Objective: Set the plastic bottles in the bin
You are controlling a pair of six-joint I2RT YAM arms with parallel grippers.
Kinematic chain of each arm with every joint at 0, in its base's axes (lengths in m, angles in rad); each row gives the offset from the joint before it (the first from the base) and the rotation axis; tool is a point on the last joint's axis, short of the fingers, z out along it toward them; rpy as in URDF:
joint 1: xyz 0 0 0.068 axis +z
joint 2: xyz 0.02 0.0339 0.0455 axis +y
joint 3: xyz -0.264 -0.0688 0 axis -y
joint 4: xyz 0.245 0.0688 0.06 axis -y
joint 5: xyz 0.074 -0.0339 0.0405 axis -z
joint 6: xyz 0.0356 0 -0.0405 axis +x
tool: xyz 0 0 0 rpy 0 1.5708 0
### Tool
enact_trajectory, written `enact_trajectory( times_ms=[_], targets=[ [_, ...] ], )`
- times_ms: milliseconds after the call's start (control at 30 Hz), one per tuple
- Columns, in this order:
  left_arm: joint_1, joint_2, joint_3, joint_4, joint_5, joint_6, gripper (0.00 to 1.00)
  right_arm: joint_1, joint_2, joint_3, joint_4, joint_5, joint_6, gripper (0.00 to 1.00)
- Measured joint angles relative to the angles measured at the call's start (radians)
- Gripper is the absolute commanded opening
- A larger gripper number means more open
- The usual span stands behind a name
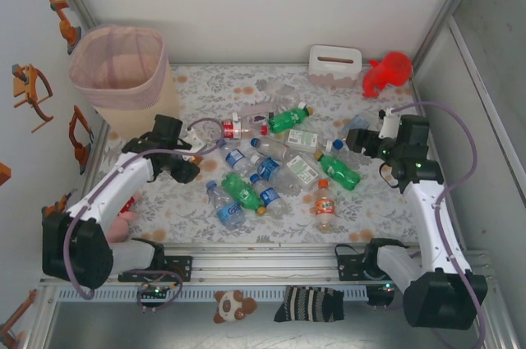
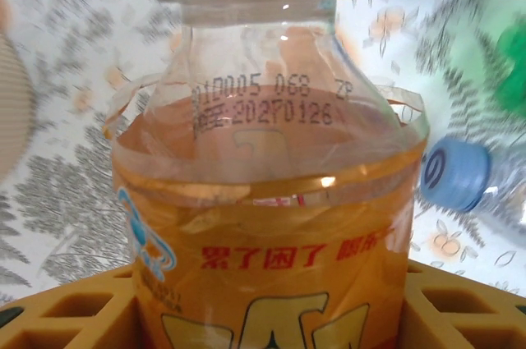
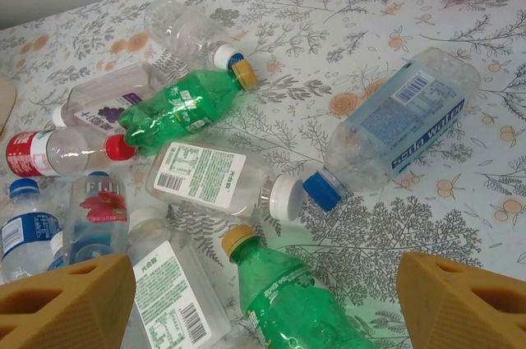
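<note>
My left gripper (image 1: 187, 162) sits at the left of the floral table, closing on a clear bottle with an orange label (image 2: 271, 201); its yellow fingers (image 2: 74, 308) are at both sides of the label. The beige bin (image 1: 136, 94) with its pink liner stands at the far left corner, behind that gripper. Several plastic bottles lie in a pile mid-table, among them a green one (image 1: 289, 117), a red-labelled one (image 1: 238, 127) and an orange one (image 1: 325, 205). My right gripper (image 3: 263, 308) hangs open over a green bottle (image 3: 296, 300) at the pile's right edge.
A white tissue box (image 1: 334, 63) and a red toy figure (image 1: 388, 71) stand at the back right. A clear blue-labelled bottle (image 3: 403, 115) lies apart from the pile. White walls close in the table on three sides.
</note>
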Motion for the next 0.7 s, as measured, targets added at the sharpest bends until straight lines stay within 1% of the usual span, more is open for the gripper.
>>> enact_trajectory(
  times_ms=[200,300,467,700],
  targets=[
    [0.019,-0.133,0.042,0.062,0.066,-0.062,0.57,0.0,-0.021,0.013,-0.032,0.001,0.003,0.82],
    [0.023,-0.164,0.077,0.084,0.09,-0.092,0.57,0.0,-0.033,0.029,-0.047,0.004,0.003,0.82],
    [0.041,-0.166,0.202,0.093,0.102,-0.158,0.59,0.0,-0.05,0.05,-0.063,0.011,0.003,0.82],
    [0.063,-0.119,0.439,0.089,0.095,-0.228,0.61,0.0,-0.059,0.051,-0.086,0.012,0.018,0.82]
  ],
)
